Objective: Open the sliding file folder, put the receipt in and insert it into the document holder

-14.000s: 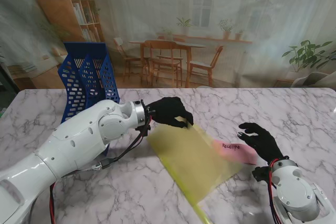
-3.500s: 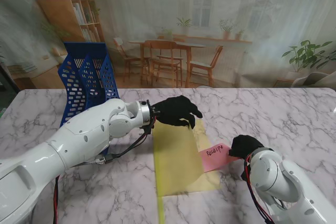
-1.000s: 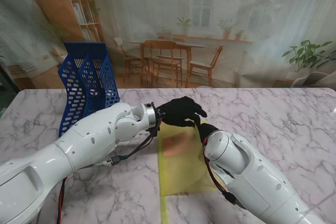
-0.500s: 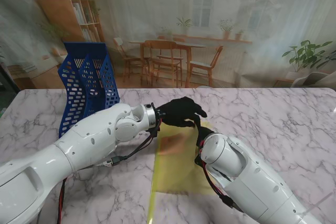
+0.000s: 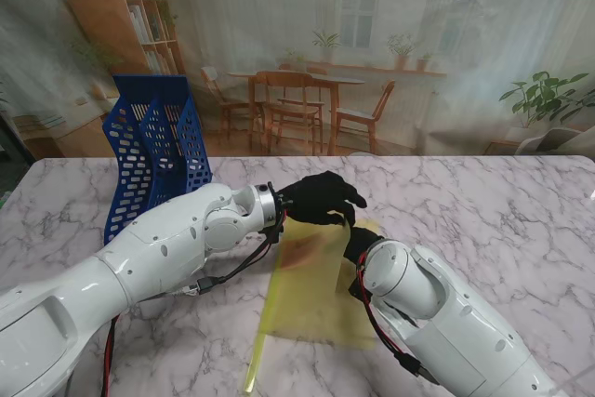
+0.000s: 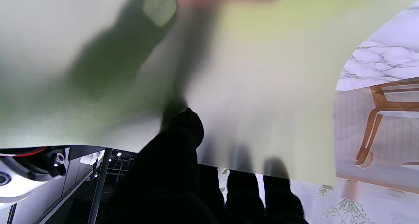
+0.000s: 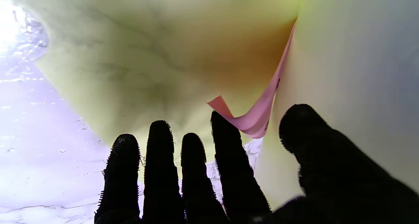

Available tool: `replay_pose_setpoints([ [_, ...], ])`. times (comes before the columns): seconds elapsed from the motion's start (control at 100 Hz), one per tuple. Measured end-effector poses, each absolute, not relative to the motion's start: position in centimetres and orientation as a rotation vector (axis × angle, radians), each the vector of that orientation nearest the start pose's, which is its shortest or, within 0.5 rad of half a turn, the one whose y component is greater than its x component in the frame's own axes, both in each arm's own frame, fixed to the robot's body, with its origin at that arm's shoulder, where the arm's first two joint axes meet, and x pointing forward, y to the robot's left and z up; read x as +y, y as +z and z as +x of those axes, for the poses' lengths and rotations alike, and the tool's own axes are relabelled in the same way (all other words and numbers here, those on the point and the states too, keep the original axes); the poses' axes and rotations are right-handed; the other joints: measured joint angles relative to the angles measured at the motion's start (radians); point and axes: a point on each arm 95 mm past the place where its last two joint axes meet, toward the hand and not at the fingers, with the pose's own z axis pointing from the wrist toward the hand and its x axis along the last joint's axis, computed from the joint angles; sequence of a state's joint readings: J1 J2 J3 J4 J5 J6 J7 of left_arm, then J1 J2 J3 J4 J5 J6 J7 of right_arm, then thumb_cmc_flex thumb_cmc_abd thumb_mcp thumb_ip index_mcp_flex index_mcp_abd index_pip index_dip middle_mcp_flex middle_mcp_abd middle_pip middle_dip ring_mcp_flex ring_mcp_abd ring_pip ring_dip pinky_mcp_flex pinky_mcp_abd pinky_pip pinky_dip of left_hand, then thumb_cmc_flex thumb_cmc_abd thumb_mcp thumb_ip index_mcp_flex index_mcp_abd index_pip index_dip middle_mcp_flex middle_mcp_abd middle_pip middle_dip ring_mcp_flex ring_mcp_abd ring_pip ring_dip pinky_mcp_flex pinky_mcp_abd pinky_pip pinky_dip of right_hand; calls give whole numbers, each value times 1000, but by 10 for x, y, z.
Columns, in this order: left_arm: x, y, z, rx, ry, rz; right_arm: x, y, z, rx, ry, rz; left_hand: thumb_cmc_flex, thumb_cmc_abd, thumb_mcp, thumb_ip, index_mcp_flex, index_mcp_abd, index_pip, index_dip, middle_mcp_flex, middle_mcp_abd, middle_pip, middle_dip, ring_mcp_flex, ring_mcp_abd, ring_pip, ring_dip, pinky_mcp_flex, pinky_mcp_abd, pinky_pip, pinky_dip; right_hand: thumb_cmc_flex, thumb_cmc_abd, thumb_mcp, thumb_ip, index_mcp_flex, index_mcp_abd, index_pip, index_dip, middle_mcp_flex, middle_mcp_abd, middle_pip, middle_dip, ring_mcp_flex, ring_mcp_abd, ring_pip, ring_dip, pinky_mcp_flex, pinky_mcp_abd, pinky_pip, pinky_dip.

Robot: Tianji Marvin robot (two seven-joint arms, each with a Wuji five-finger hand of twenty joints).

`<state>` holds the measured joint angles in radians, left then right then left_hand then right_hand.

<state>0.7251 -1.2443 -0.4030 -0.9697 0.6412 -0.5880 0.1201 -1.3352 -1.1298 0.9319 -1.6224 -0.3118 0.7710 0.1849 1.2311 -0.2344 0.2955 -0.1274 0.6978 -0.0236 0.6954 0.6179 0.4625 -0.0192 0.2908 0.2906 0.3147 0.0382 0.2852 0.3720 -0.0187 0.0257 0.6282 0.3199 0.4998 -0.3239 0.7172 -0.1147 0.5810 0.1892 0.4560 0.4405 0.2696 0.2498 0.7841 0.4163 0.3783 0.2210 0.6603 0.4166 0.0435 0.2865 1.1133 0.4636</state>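
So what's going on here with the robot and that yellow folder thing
The left robot hand pinches the far edge of the translucent yellow plastic file folder, holding its top sheet lifted off the marble table. The right robot hand reaches into the opening with fingers spread, beside the pink paper receipt lying curled between the sheets. The blue perforated plastic document holder stands at the far left, with no folder in it yet.
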Motion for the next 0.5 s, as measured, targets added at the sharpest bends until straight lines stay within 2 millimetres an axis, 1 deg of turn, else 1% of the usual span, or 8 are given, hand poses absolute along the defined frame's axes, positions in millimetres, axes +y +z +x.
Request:
replay_pose_setpoints([
  [0.04,-166,-286,504,2151,-1978,-593,62,-331,413,-1529,-1424,-2778,0,0,0,0,0,0,0,0,0,0,0,0,0,0,0,0,0,0,0,0,-13,0,-12,1,-14,1,-18,0,-2,0,-2,-6,-6,0,0,0,0,0,0,10],
  [0.17,-165,-285,503,2151,-1978,-585,54,-328,409,-1485,-1435,-2789,0,0,0,0,0,0,0,0,0,0,0,0,0,0,0,0,0,-1,0,0,-13,4,-33,2,-32,12,-50,0,-27,0,-15,-16,-22,-1,0,0,-1,0,11,34],
  [0.2,-165,-285,503,2150,-1979,-585,52,-327,408,-1482,-1438,-2789,0,0,0,0,0,0,0,0,0,0,0,0,0,0,0,0,0,-1,0,0,-13,4,-33,2,-57,12,-61,0,-27,0,-16,-17,-24,-1,0,0,-1,0,12,37],
  [0.28,-164,-285,503,2148,-1980,-587,47,-325,407,-1450,-1461,-2788,0,0,0,0,0,0,0,0,0,0,0,0,0,0,0,0,0,-1,0,0,-13,4,-33,2,-67,12,-81,0,-41,0,-25,-26,-30,-1,0,0,-2,0,17,38],
  [0.3,-164,-285,503,2147,-1980,-587,45,-324,407,-1436,-1467,-2788,0,0,0,0,0,0,0,0,0,0,0,0,0,0,0,0,0,-2,0,0,-13,4,-33,9,-68,12,-81,0,-51,0,-27,-28,-30,-1,-1,0,-3,0,18,38],
  [0.32,-163,-285,503,2147,-1981,-587,43,-323,406,-1415,-1474,-2790,0,0,0,0,0,0,0,0,0,0,0,0,0,0,0,0,0,-2,0,0,-13,18,-33,10,-69,12,-81,0,-51,0,-29,-28,-30,-1,-3,0,-3,0,19,40],
  [0.46,-162,-286,503,2146,-1985,-589,33,-319,401,-1339,-1528,-2799,0,0,0,0,0,0,0,0,0,0,0,0,0,0,0,0,0,-2,0,0,-13,18,-34,11,-70,12,-89,0,-52,1,-38,-40,-32,-1,-25,0,-3,0,20,49],
  [0.5,-162,-285,503,2143,-1988,-592,29,-317,400,-1319,-1546,-2801,0,0,0,0,0,0,0,0,0,0,0,0,0,0,0,0,0,-2,0,0,-12,18,-48,11,-69,12,-89,0,-52,1,-39,-40,-32,-1,-25,0,-3,0,20,50],
])
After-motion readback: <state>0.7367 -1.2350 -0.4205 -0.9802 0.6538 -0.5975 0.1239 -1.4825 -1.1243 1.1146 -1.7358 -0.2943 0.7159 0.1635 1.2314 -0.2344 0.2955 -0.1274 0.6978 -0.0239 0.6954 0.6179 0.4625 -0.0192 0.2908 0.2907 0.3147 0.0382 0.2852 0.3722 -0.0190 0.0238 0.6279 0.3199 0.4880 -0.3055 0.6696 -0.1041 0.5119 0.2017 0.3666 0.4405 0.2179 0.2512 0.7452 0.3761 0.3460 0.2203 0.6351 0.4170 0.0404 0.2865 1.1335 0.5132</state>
